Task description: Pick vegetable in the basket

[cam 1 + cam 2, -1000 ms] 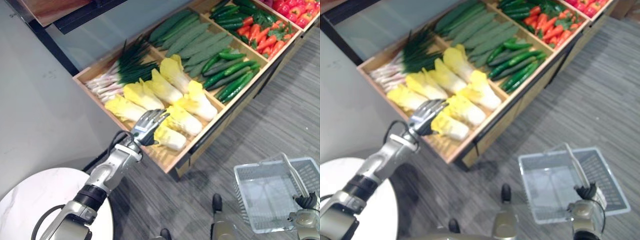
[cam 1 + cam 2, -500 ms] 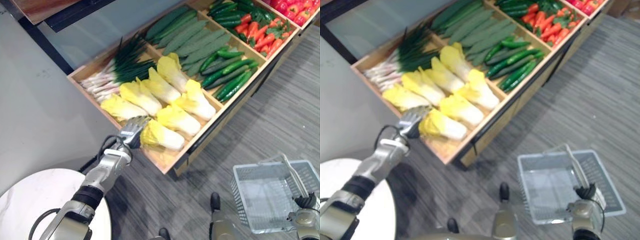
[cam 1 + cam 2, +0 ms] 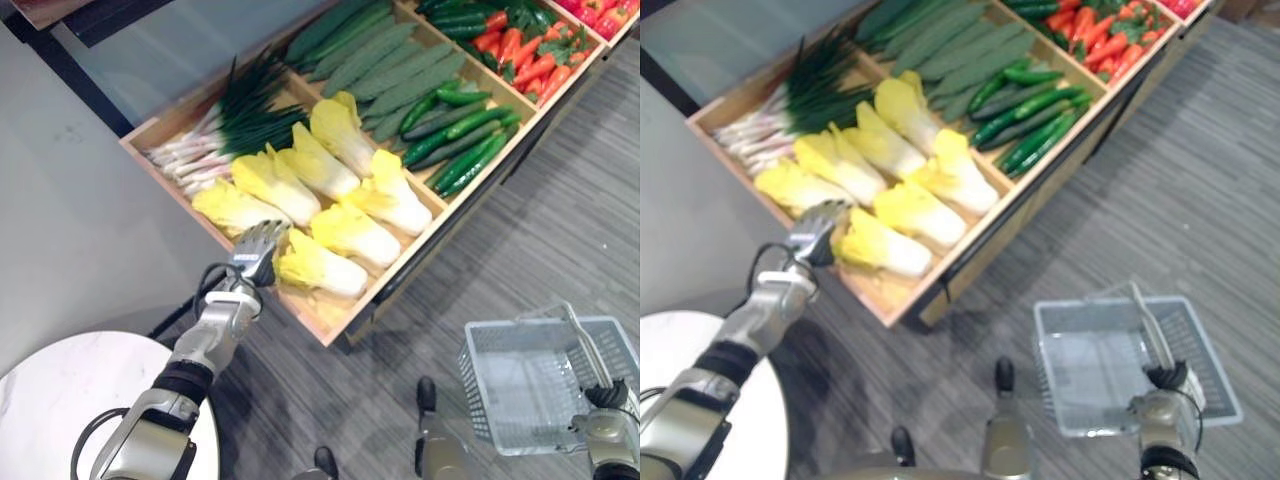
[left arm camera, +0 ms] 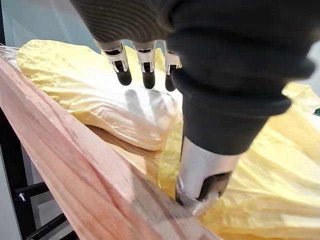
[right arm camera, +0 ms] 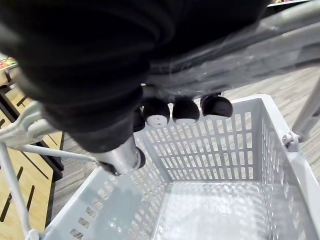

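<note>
- While the left hand [image 3: 255, 250] is hovering at the near corner of the wooden display tray [image 3: 335, 332], the cabbages [image 3: 345, 232] are all lying in their compartment, and none is being lifted.
- Its fingers [image 4: 146, 70] are reaching out straight and released, tips just above a pale cabbage [image 4: 125, 107]. I cannot tell whether they are touching it.
- The thumb [image 4: 200, 180] is pointing down just inside the tray's front rim, beside the leafy end of the nearest cabbage [image 3: 320, 268].
- The right hand [image 3: 604, 398] is clenching the handle [image 3: 585, 345] of the grey basket [image 3: 485, 390], which is hanging empty over the floor, well apart from the tray's front edge.
- Judgement: the hand is lining up a grasp, so the task is only beginning.
- Risk: the hand is sitting between two cabbages, and closing here may be catching loose leaf instead of the firm body, so the head would be slipping out on the lift.
- Risk: the thumb is working close to the rim and could be jamming against the wood.
- Risk: a long carry to the basket is lying ahead, and a leaf-only hold would likely be dropping the cabbage on the floor.
</note>
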Controlling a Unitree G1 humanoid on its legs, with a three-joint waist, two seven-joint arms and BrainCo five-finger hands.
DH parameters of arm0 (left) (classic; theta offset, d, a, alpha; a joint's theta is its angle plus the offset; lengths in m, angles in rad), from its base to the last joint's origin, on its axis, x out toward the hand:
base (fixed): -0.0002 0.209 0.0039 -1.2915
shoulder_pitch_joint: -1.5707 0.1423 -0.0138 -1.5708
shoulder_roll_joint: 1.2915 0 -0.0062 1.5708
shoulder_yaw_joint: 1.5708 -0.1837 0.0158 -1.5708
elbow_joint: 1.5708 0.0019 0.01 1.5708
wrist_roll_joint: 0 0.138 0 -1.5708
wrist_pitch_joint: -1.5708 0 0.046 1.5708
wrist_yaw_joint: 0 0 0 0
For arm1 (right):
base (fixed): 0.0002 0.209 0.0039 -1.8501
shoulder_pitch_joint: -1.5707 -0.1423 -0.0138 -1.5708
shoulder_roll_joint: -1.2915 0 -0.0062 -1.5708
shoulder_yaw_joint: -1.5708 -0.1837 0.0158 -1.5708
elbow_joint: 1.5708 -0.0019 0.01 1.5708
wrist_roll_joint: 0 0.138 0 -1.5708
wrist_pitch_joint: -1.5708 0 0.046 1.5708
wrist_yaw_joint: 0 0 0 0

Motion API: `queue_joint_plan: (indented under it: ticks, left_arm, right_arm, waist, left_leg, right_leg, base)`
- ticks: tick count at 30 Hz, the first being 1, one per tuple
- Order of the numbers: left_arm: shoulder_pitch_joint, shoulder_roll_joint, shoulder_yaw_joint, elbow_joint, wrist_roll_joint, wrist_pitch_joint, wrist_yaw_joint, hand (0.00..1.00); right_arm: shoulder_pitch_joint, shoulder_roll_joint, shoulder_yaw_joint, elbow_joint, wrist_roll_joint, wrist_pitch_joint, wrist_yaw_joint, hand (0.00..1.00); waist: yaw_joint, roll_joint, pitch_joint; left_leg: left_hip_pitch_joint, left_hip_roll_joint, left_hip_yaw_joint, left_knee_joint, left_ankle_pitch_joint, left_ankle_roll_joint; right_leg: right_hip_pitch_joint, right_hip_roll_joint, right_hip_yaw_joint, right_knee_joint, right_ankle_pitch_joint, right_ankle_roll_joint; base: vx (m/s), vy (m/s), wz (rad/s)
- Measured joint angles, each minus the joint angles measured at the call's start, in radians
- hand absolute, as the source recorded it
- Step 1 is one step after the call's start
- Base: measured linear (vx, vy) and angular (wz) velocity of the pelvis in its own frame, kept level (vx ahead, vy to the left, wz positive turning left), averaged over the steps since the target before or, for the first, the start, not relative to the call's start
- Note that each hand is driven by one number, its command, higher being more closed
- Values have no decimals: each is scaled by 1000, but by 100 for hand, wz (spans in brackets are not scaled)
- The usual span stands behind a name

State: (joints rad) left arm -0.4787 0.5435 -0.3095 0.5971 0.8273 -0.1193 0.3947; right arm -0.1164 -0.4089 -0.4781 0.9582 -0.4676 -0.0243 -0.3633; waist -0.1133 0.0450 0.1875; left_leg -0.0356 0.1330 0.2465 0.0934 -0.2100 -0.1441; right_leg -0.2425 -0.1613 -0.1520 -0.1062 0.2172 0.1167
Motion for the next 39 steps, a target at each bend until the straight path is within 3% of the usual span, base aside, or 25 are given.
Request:
queue_joint_plan:
  ticks: [18,27,28,39]
  left_arm:
    - [-52,-52,-85,-13,-40,13,7,0]
    - [-114,-71,-133,23,-22,-2,44,0]
    - [-121,-71,-135,30,-20,-2,45,100]
    - [-186,-91,-113,123,12,-1,72,100]
  right_arm:
    - [-24,1,-18,13,-1,12,-32,100]
    - [-47,1,-16,12,-2,12,-43,100]
    - [-48,1,-16,13,-2,13,-43,100]
    - [-64,1,-14,13,0,12,-46,100]
  waist:
    - [3,-9,8]
    - [9,-12,44]
    - [9,-10,45]
    - [8,-19,60]
  left_leg:
    - [2,-1,4,0,-2,-1]
    - [-14,3,19,20,-15,-1]
    - [-14,3,20,20,-15,-1]
    - [-45,14,26,58,-34,-5]
  right_leg:
    - [0,-1,3,0,0,0]
    - [-18,5,24,0,0,0]
    - [-18,6,24,0,0,0]
    - [-37,14,40,0,0,0]
  base:
    - [2,0,0]
    - [15,-9,-5]
    - [35,-17,-4]
    - [11,-5,-2]
